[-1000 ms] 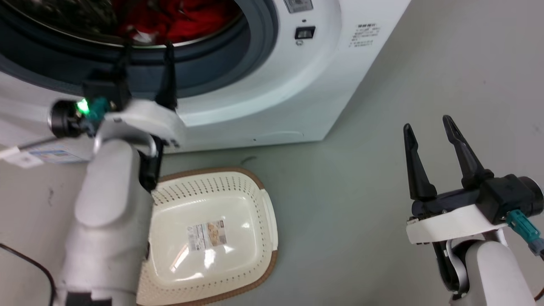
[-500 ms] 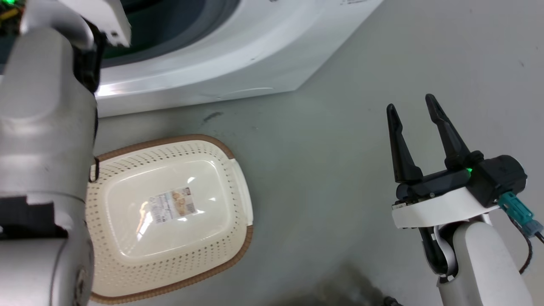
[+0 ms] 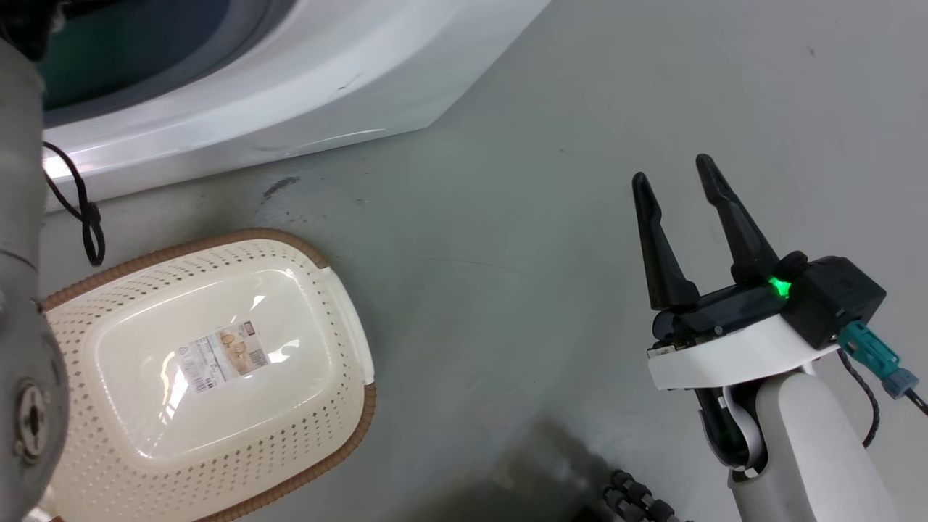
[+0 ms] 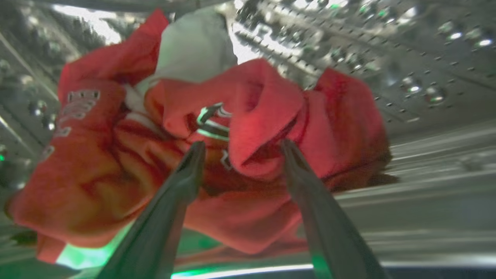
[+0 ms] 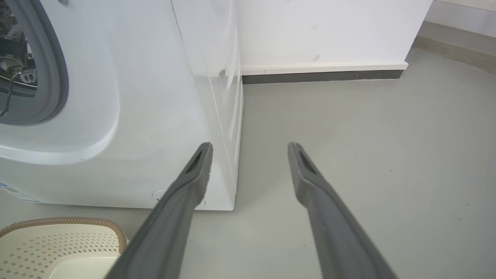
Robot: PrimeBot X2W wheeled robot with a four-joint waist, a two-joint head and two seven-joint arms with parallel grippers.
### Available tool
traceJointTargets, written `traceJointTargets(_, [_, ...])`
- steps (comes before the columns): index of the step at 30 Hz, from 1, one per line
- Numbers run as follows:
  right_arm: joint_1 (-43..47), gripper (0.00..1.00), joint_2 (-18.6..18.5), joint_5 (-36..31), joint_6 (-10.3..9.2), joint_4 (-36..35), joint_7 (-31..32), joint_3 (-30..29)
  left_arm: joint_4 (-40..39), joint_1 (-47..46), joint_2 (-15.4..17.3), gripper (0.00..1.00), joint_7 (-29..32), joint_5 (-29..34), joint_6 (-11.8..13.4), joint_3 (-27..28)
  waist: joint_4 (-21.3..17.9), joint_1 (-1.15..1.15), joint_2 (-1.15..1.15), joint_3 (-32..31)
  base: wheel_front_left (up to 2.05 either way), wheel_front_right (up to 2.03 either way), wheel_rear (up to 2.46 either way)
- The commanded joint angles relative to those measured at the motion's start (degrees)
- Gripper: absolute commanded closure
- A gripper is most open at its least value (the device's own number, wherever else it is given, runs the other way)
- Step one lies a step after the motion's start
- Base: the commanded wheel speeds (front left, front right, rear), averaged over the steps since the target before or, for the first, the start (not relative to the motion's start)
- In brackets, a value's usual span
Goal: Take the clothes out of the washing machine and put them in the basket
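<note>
Left end effector point(image 4: 243, 144), released, its fingers spread to either side of a raised fold of the red clothes point(image 4: 97, 162) inside the steel drum point(image 4: 407, 58); a second earlier I had it only at the porthole's lip. My head camera had meanwhile tipped down, so the washing machine point(image 3: 290, 94) sat at the top of the head view; the things themselves had not moved. I judged the reach complete and the grasp not yet made, since nothing had left the drum. The basket point(image 3: 366, 409) lay empty on the floor point(image 3: 522, 181) just before the washer, a label point(image 3: 221, 355) on its bottom. Right end effector point(image 3: 672, 169), likewise released, hung over bare floor, well apart from the basket, as before. In the way: the grey rubber rim point(image 5: 60, 69), over which the clothes had to be drawn; my left forearm point(image 3: 22, 312), overlapping the basket's side in the head view; a black cable loop point(image 3: 83, 217) dangling beside it.
</note>
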Motion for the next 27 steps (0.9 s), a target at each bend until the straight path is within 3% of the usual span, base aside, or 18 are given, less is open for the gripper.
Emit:
traceJointTargets(1, [-0.3,0.00,0.1,0.5,-0.03,-0.1,-0.1,0.3,0.8,-1.3,0.6,0.00,1.9,-0.4,-0.2,0.0,-0.9,-0.01,0.00,0.4,0.00,0.00,0.00])
traceJointTargets(9, [-0.4,0.00,0.1,2.0,-0.02,-0.1,-0.1,1.6,5.0,-4.1,2.0,0.00,17.1,-2.5,0.8,1.0,-2.7,-0.01,0.00,1.2,0.00,0.00,0.00])
traceJointTargets(10, [-0.4,0.00,0.1,2.0,-0.03,0.0,-0.1,1.6,5.2,-4.2,1.9,0.22,18.5,-2.8,1.0,1.1,-2.8,-0.01,0.00,1.2,0.00,0.00,0.00])
traceJointTargets(11, [-0.4,0.00,0.1,2.0,-0.03,0.0,-0.1,1.7,5.4,-4.4,1.9,0.55,19.8,-3.1,1.1,1.3,-2.8,-0.01,0.00,1.3,0.00,0.00,0.00])
traceJointTargets(12, [-0.5,0.00,0.1,2.1,-0.03,0.1,-0.1,1.8,5.5,-4.5,2.0,0.72,20.4,-3.2,1.4,1.3,-2.9,-0.01,0.00,1.3,0.00,0.00,0.00])
traceJointTargets(13, [-0.6,0.00,0.1,2.3,-0.03,0.1,-0.1,1.8,5.4,-4.6,2.1,1.00,20.6,-3.3,1.4,1.2,-2.9,-0.01,0.00,1.3,0.00,0.00,0.00])
traceJointTargets(19, [-0.9,0.00,0.1,2.2,-0.03,0.7,-0.1,1.6,2.5,-3.7,1.9,1.00,15.8,-3.6,1.9,0.8,-2.3,-0.01,0.00,0.4,0.00,0.00,0.00])
traceJointTargets(27, [-0.5,0.00,0.1,1.6,-0.03,1.9,-0.1,0.2,-2.2,3.3,0.6,1.00,-2.4,-3.2,3.5,0.4,-0.1,-0.01,0.00,-3.9,0.00,0.00,0.00])
